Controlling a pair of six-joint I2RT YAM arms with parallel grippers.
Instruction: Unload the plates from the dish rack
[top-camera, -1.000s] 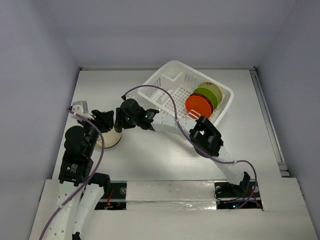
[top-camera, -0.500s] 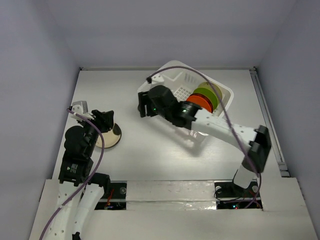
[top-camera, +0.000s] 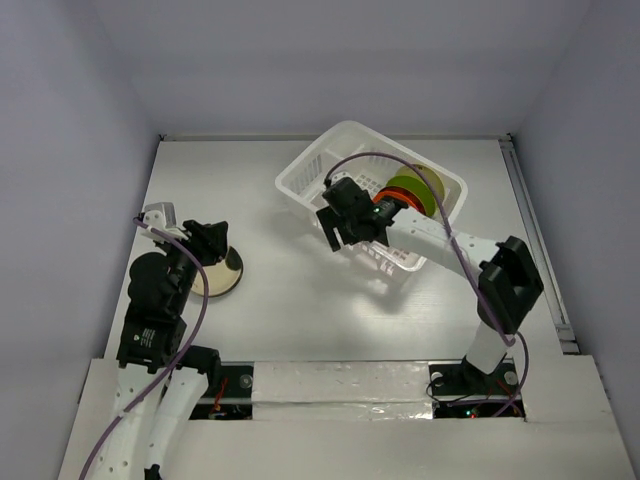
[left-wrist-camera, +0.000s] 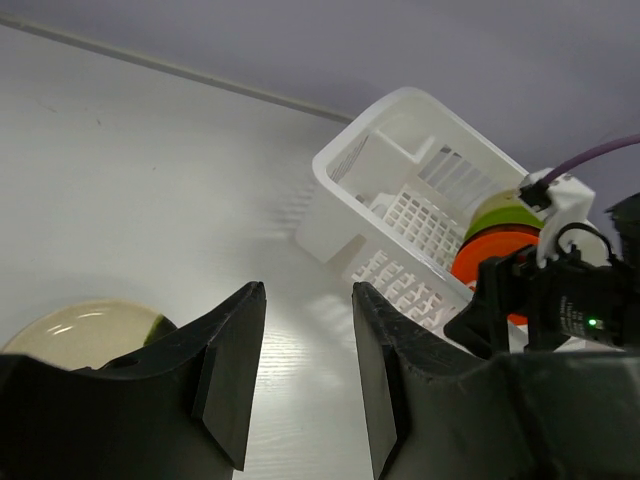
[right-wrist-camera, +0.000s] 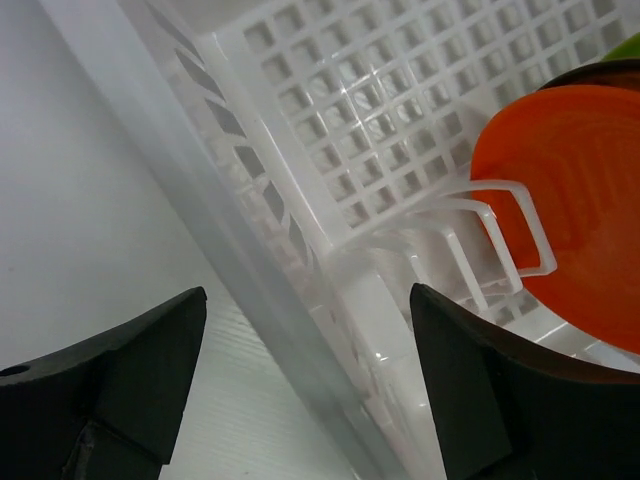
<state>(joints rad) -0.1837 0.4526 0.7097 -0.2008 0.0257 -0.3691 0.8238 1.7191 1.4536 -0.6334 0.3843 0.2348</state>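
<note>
The rack (top-camera: 305, 172) sits far-centre on the counter (top-camera: 300, 300). The right gripper (top-camera: 337, 237), released, has swung from the rack's left end to straddle its near wall beside the orange plate (top-camera: 386, 198). The left gripper (top-camera: 212, 240) stays released over the cream plate (top-camera: 230, 276) near the left edge.

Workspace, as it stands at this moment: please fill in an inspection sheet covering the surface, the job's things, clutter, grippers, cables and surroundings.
Surface: white table, no spills seen.
Job's things: dish rack at far centre holds the orange-red plate, yellow-green plate and tan plate upright in a row; cream plate lies flat on the table, near left.
Clutter: nothing seen.
Grippers: left gripper open, empty, beside the cream plate; right gripper open, empty, fingers either side of the rack's near wall.
Cables: left purple cable follows its arm; right purple cable arcs over the rack.
Surroundings: plain grey walls on three sides.
</note>
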